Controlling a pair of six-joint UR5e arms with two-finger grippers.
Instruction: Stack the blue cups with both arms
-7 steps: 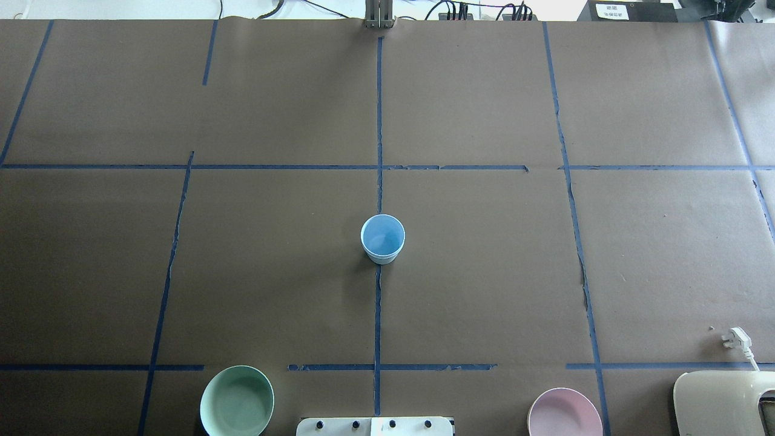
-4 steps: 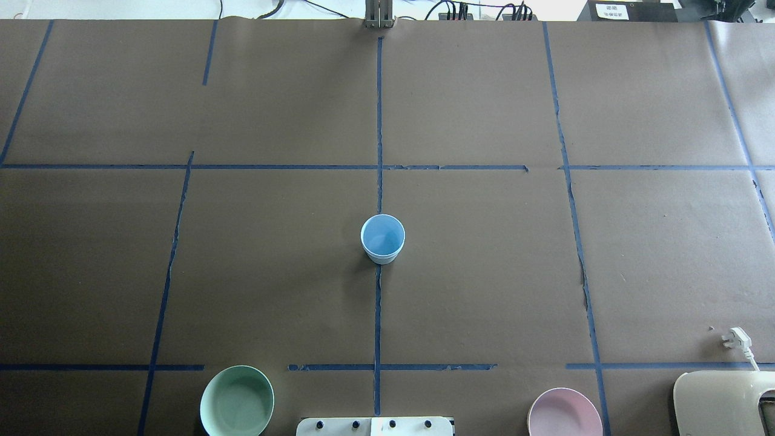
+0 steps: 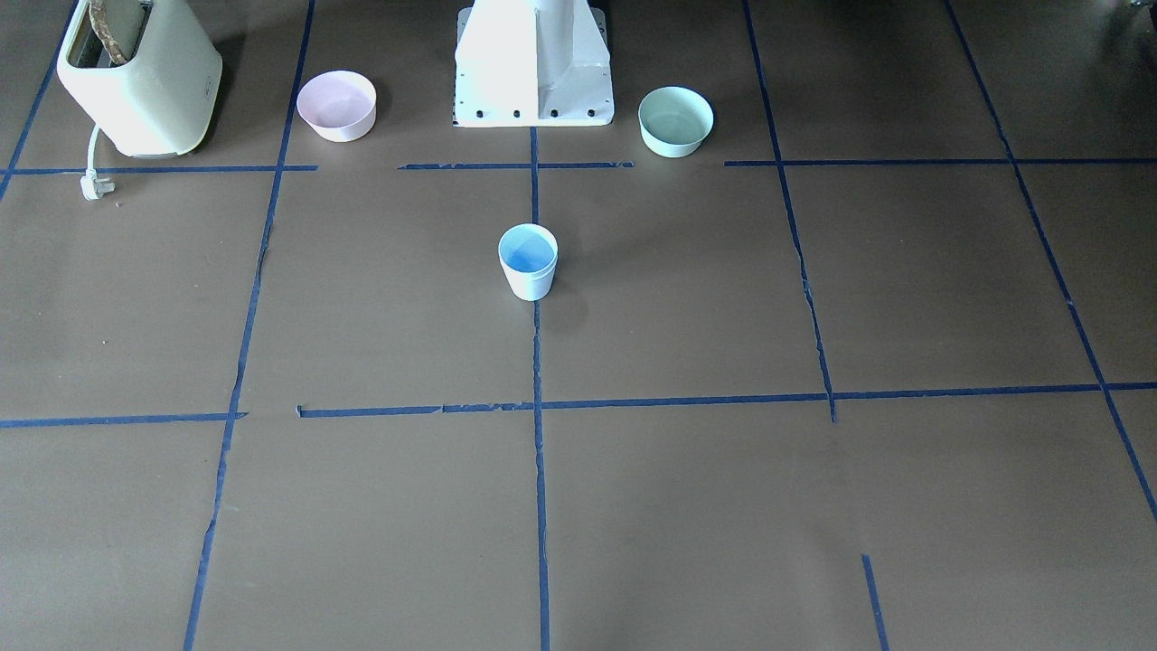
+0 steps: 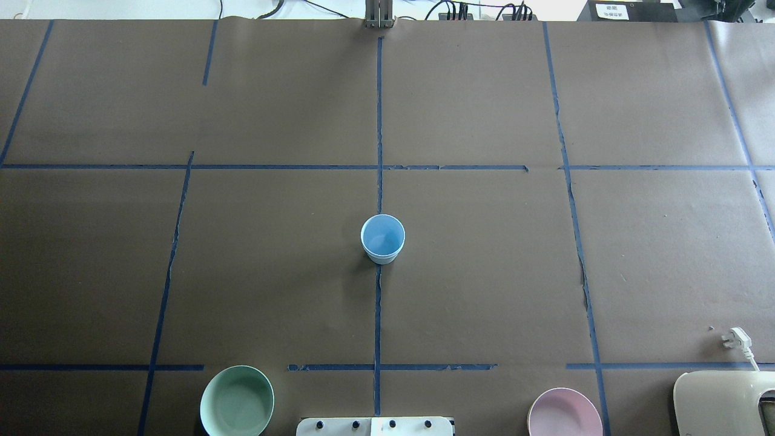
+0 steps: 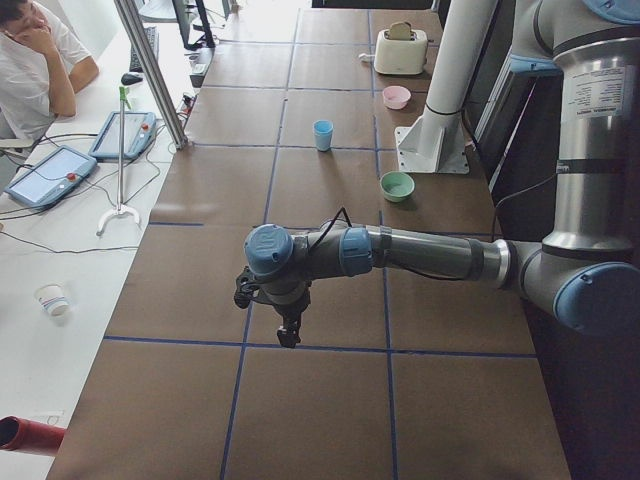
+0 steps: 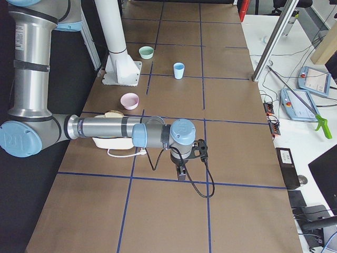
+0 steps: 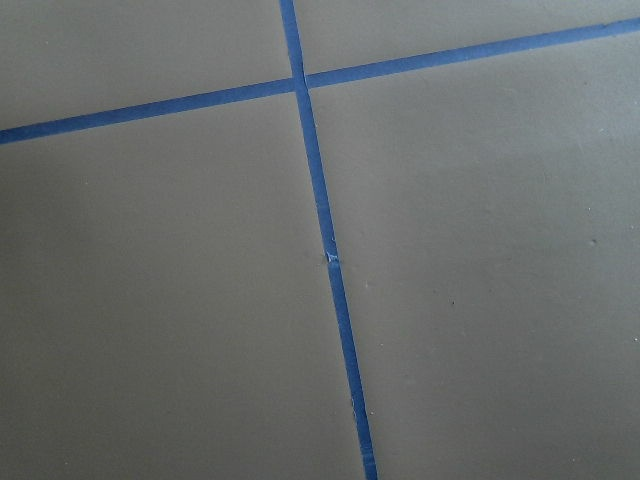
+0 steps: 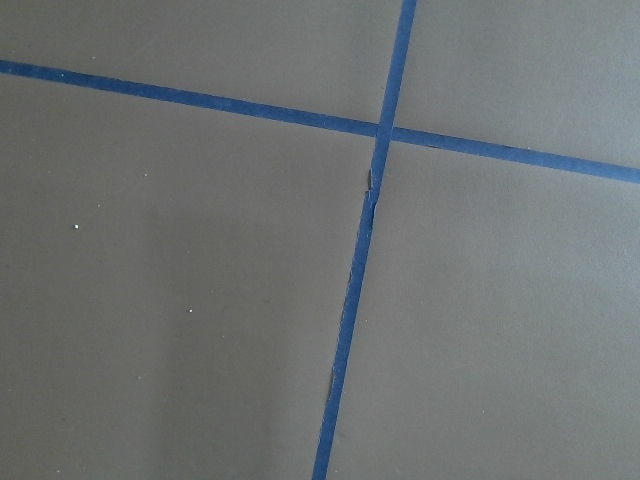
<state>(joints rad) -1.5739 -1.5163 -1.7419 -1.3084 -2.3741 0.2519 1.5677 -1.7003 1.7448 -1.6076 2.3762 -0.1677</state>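
A pale blue cup (image 4: 382, 238) stands upright on the middle tape line of the table; it also shows in the front view (image 3: 528, 262) and small in the side views (image 5: 322, 134) (image 6: 179, 70). Only one cup shape shows; I cannot tell whether a second cup sits nested in it. My left gripper (image 5: 288, 338) hangs well above the table far out at the robot's left end, well away from the cup. My right gripper (image 6: 181, 175) hangs well above the table at the robot's right end. Each shows in a side view only; both are open. Both wrist views show only brown paper and blue tape.
A mint-green bowl (image 4: 237, 401) and a pink bowl (image 4: 564, 413) stand on either side of the white pedestal base (image 4: 375, 426). A cream toaster (image 4: 723, 402) with its loose plug (image 4: 735, 339) stands at the near right. An operator (image 5: 35, 60) sits beyond the far edge.
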